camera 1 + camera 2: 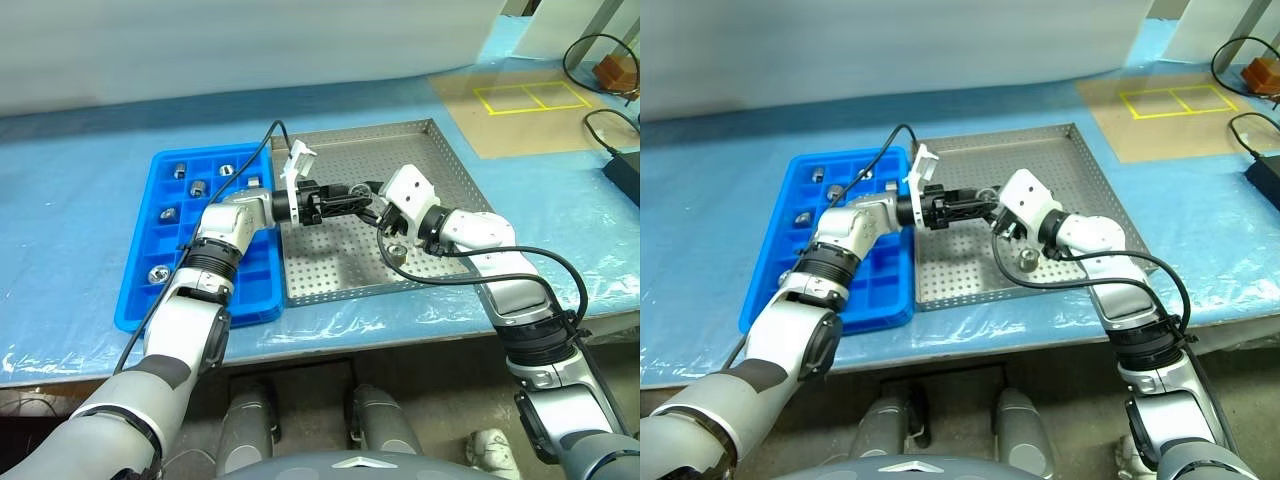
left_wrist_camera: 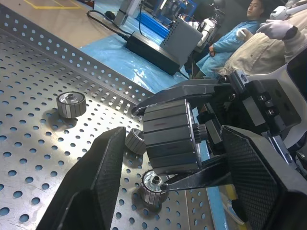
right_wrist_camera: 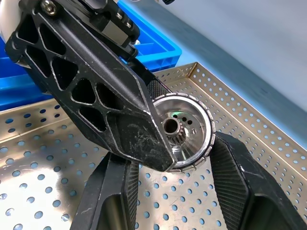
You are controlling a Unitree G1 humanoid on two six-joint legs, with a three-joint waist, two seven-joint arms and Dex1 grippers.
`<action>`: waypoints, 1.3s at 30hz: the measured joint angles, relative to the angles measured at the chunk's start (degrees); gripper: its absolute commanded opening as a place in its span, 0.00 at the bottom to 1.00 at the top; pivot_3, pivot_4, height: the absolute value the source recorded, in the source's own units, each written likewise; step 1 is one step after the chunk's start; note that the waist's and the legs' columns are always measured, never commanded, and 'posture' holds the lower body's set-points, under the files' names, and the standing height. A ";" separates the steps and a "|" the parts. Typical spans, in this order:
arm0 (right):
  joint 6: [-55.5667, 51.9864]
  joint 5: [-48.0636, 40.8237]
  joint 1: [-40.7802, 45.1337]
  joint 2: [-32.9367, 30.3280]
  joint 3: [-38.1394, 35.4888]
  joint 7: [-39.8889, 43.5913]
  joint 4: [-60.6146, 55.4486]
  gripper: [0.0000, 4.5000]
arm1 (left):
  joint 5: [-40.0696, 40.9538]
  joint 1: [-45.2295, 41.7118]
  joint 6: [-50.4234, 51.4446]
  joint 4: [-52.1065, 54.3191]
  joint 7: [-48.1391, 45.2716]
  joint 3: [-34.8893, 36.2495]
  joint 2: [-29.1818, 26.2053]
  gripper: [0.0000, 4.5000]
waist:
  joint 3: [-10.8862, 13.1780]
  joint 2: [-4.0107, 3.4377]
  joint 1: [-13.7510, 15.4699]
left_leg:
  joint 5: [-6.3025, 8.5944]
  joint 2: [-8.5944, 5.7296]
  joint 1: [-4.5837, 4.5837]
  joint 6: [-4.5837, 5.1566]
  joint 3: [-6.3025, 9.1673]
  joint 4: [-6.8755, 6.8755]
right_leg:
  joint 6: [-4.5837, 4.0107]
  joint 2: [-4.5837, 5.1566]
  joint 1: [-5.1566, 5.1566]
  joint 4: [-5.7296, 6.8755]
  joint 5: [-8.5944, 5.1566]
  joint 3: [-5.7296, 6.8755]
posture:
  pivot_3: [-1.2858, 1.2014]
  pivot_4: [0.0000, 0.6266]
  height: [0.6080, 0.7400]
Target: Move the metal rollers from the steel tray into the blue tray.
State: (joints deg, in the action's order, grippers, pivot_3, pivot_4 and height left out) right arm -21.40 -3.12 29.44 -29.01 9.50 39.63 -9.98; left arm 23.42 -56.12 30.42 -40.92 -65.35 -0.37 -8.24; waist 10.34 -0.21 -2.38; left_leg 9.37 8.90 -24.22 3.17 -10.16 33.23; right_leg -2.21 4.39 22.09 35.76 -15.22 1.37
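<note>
Blue-covered surface (image 1: 80,200) is carrying the blue tray (image 1: 150,290) beside the steel tray (image 1: 440,150). Left wrist view — left end effector (image 2: 168,158) is spreading wide around a metal roller (image 2: 170,136). Right wrist view — right end effector (image 3: 177,163) is pinching that roller.

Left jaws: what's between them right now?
A roller, held in the right gripper; the left jaws stand open on either side, shown in the left wrist view.
</note>
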 measured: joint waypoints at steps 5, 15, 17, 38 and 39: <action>0.01 0.16 0.02 0.07 0.00 -0.06 0.02 0.39 | 0.03 -0.14 -1.11 -0.11 2.26 0.81 0.74 0.55 | 0.00 0.00 -0.01 | 0.00 0.00 0.00 0.00 0.00 0.00 | 0.00 0.00 0.00 0.00 0.00 0.00 | 0.36 0.24 1.00; 0.12 0.75 0.02 0.16 0.05 -0.50 0.35 0.39 | -0.35 -0.12 -0.96 0.95 2.51 0.07 0.83 0.29 | 0.00 0.00 0.00 | 0.00 0.00 0.00 0.00 0.00 0.00 | 0.00 0.00 0.00 0.00 0.00 0.00 | 0.36 0.24 1.00; 0.13 0.81 0.02 0.21 0.09 -0.50 0.46 0.39 | -0.43 -0.14 -0.91 0.90 2.52 0.08 0.85 0.29 | 0.00 0.00 0.00 | 0.00 0.00 -0.01 0.00 0.00 0.00 | 0.00 0.00 0.00 0.00 0.00 0.00 | 0.36 0.24 1.00; -2.99 -1.78 2.81 2.61 -0.75 -0.92 1.58 0.75 | 0.36 0.78 2.35 5.86 4.55 0.93 -0.87 0.29 | 0.00 0.00 0.08 | 0.00 0.00 0.00 0.00 0.00 0.00 | 0.00 0.00 0.01 0.01 0.00 0.00 | 0.38 0.24 1.00; -2.98 -1.77 3.00 2.59 -0.83 -0.98 1.78 0.75 | 0.36 0.77 2.33 5.86 4.81 1.11 -1.00 0.29 | 0.00 0.00 0.08 | 0.00 0.00 0.00 0.00 0.00 0.00 | 0.00 0.00 0.01 0.01 0.00 0.00 | 0.38 0.24 1.00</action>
State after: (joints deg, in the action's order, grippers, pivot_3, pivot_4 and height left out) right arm -24.38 -4.90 32.44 -26.43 8.67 38.65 -8.20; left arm 23.78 -55.34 32.74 -35.06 -60.54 0.73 -9.24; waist 10.34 -0.21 -2.30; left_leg 9.36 8.89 -24.22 3.17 -10.16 33.23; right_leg -2.21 4.39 22.10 35.77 -15.22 1.37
